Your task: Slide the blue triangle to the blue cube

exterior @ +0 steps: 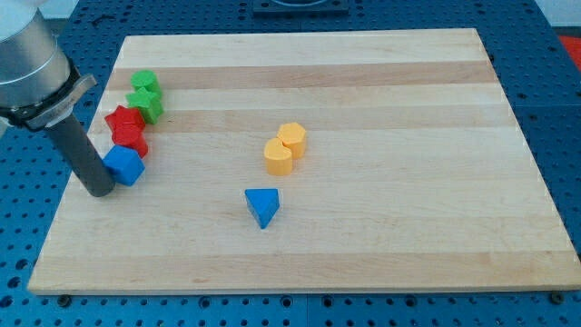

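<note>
The blue triangle (262, 206) lies on the wooden board (381, 245), a little below the middle. The blue cube (124, 164) sits near the board's left edge, just below the red blocks. My tip (98, 191) rests on the board at the blue cube's left side, touching or almost touching it. The tip is far to the left of the blue triangle.
Two red blocks (127, 128), one star-shaped, sit right above the blue cube. Two green blocks (145, 93) sit above those. Two yellow blocks (286, 148) stand together above the blue triangle. The board's left edge is next to the tip.
</note>
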